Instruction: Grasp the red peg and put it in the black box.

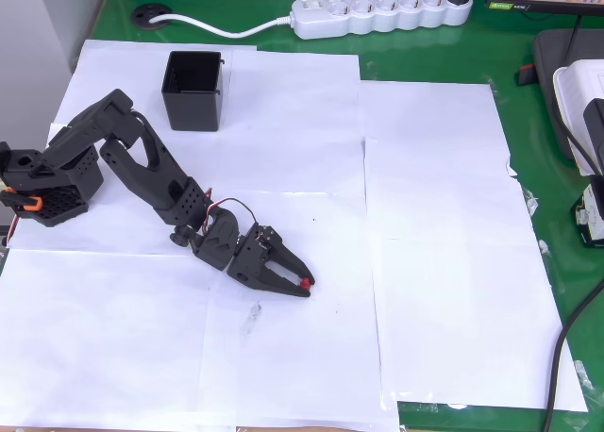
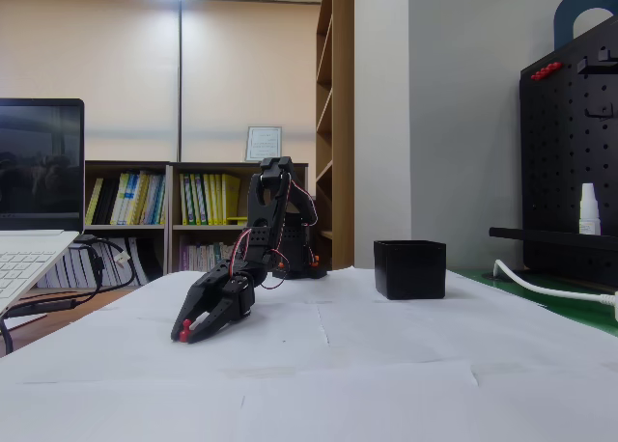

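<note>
The tool (image 1: 304, 281) sits low over the white paper sheets (image 1: 444, 262) that cover the green table (image 1: 528, 149), its two fingers pinching the red peg (image 1: 308, 284) at their tips (a small red spot in the overhead view). In the fixed view the tool (image 2: 183, 332) angles down, tips near the paper, the red peg (image 2: 183, 335) between them. The black box (image 1: 193, 91) stands well apart, up the table beyond the arm's base; it is upright and open-topped.
</note>
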